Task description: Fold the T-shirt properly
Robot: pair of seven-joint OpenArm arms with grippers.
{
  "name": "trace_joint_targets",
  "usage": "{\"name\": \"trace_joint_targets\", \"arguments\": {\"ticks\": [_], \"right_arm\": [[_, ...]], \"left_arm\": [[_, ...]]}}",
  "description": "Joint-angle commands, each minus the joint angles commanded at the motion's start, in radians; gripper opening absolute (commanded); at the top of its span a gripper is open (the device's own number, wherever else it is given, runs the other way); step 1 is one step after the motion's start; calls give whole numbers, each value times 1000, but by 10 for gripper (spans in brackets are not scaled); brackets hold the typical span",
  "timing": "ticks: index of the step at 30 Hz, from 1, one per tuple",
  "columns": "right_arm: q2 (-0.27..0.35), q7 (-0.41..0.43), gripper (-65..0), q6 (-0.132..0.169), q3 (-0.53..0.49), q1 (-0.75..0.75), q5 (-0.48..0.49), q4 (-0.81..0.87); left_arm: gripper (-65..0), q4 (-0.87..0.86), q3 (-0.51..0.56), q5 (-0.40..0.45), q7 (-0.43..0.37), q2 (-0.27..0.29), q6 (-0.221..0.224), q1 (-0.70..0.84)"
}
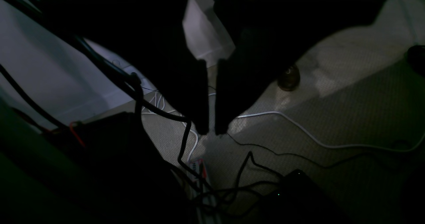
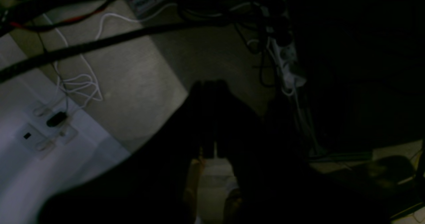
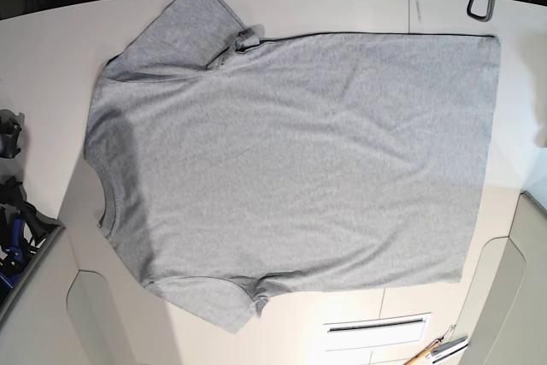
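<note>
T-shirt (image 3: pixel 291 160) lies flat on the tabletop (image 3: pixel 359 8), plain side up, neck at 9 o'clock, hem at 3 o'clock. Nothing folded yet.

Risks, as judgement:
- The sleeve at 11 o'clock has a small bunched tuck at the armpit; the sleeve at 7 o'clock is rumpled. Folding over these would likely lock in creases.
- The hem sits close to the tabletop's 3 o'clock edge; a drag that way could pull cloth over the side.
- A pinch that catches one layer only would let the body sag mid-fold.

Left gripper (image 1: pixel 212 131): off the tabletop, fingers nearly together with a slim gap, holding nothing. Right gripper (image 2: pixel 212 84): off the tabletop, fingers close together, holding nothing.

Surface: pale, smooth, curved cut-outs at 5 and 7 o'clock.

Room: wrist views are dim; carpet (image 1: pixel 348 124), a white cable (image 1: pixel 298 126), black leads, a power strip (image 2: pixel 285 61).
</note>
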Motion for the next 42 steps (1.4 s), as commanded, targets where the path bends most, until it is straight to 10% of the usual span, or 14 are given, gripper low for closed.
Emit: {"name": "trace_joint_targets", "arguments": {"ticks": [42], "right_arm": [[60, 0, -650, 16, 0, 8, 8, 2]], "left_arm": [[-609, 0, 0, 0, -82, -69, 0, 25]]}}
